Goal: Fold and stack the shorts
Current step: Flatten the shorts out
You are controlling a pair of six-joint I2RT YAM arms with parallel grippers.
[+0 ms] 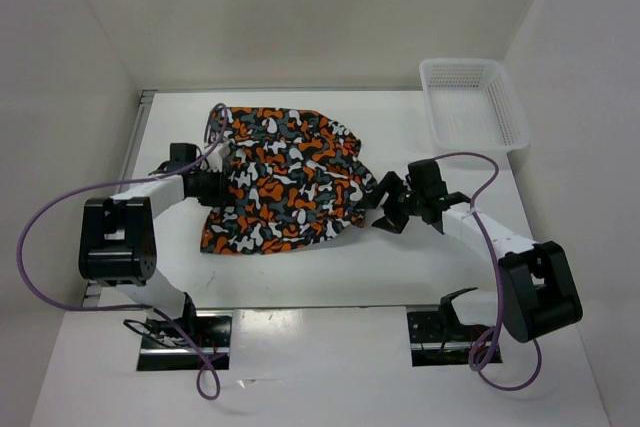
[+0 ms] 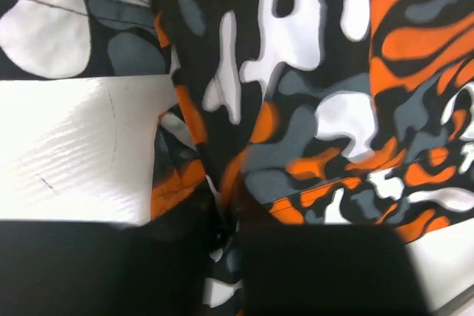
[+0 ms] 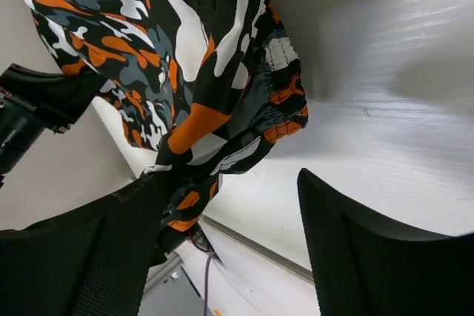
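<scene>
**Item: the shorts** (image 1: 280, 182). Soft fabric, blotchy camouflage print in orange, white, grey and black.
- Location: middle of the white tabletop (image 1: 330, 267), lying in a rumpled, roughly four-sided spread with creases across it. It is not laid out as a neat fold.
- Position: between the two pincers, one at its left edge and one at its right edge.

**Item: left pincer** (image 1: 212, 187).
- Location: at the left edge of the shorts, pointing in towards the cloth.
- State: narrow. In the left wrist view the two dark fingers (image 2: 318, 271) stand close together with a ridge of printed fabric pinched in the slim gap between them. Cloth rises from that gap, with bare tabletop to one side.

**Item: right pincer** (image 1: 385, 205).
- Location: at the right edge of the shorts, near the gathered hem.
- State: wide. In the right wrist view the two fingers stand well apart. A bunched corner of the shorts hangs against one finger (image 3: 96, 257). The other finger is apart from the cloth, with only white tabletop beside it. The fabric is not clamped between the two.

**Item: white mesh basket** (image 1: 460, 62).
- Location: far right corner of the tabletop, well apart from the shorts and from both pincers.
</scene>
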